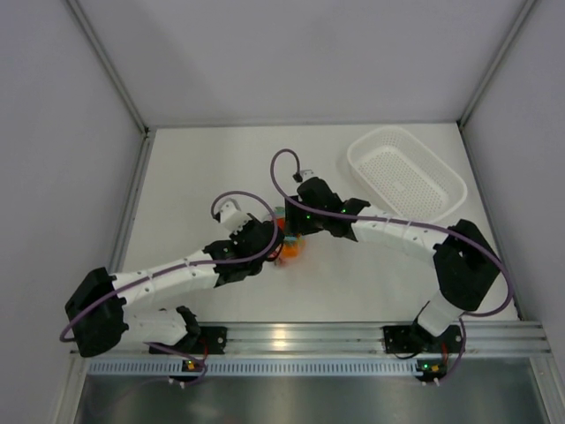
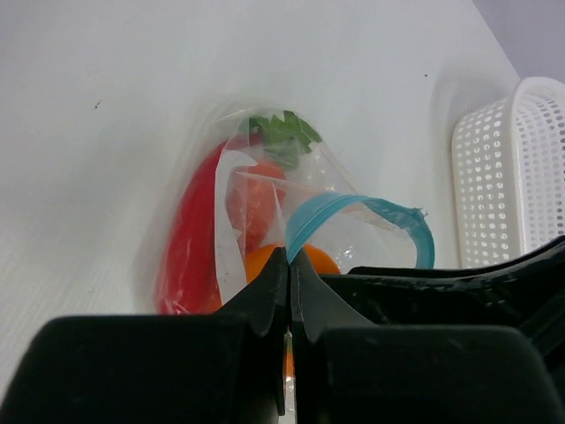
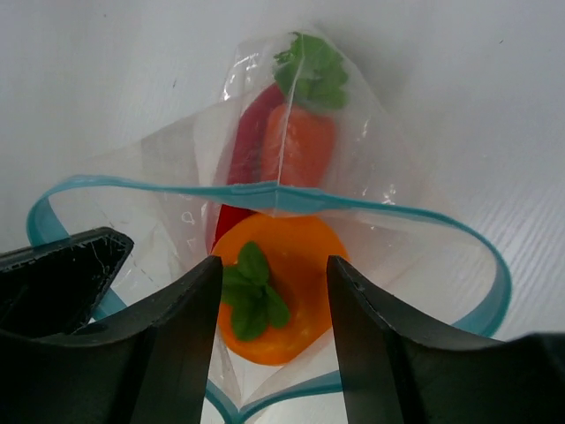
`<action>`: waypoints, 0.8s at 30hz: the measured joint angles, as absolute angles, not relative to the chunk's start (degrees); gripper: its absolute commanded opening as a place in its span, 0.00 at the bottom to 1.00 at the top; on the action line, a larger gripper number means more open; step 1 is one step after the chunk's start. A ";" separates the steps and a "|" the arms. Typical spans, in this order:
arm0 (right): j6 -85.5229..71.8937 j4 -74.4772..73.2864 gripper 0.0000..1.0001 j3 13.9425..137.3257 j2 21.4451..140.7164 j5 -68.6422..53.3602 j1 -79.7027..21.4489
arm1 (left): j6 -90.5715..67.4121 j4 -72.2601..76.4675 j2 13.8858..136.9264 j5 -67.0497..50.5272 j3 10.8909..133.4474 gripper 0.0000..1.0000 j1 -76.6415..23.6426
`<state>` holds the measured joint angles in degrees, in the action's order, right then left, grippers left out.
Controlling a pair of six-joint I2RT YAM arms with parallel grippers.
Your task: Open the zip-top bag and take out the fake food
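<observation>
Top view: zip-top bag [image 1: 288, 243] lies central between both arms. Left wrist: left gripper [image 2: 289, 262] pinched tight on the bag's film — hold it firm. Right wrist: right gripper [image 3: 274, 265] part open astride the toy orange [image 3: 291, 243] — descend straight, then squeeze.

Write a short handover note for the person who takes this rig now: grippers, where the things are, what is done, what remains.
Left gripper: shut, apparently pinching one lip of the zip-top bag.
Right gripper: open, fingers at the bag mouth, either side of the orange.
The bag lies mid-table between both arms; its blue zip is parted.
Done: bag opened.
To do: take out the orange, carrot and chili; all three are inside.
</observation>
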<state>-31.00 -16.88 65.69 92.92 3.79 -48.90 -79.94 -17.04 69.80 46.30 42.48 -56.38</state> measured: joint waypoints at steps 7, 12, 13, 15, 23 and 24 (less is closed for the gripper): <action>-34.17 -14.31 0.64 60.01 92.86 -0.75 -48.90 | -79.55 -16.69 70.17 45.84 42.76 0.00 -56.38; -35.44 -12.32 0.82 57.10 92.84 -2.15 -48.97 | -79.57 -16.67 71.59 45.47 42.87 0.00 -56.42; -35.77 -10.96 0.83 55.83 92.71 -2.87 -48.97 | -79.57 -16.69 71.81 45.43 42.87 0.00 -56.42; -37.12 -8.36 0.83 52.84 92.53 -4.23 -48.99 | -79.61 -16.69 72.03 45.30 42.87 0.00 -56.49; -46.26 6.22 0.66 43.18 92.49 -6.46 -49.04 | -80.42 -16.67 73.21 45.04 42.87 0.00 -57.19; -47.31 7.66 0.64 42.57 92.38 -5.93 -49.06 | -80.16 -16.67 73.36 45.01 42.94 0.00 -57.25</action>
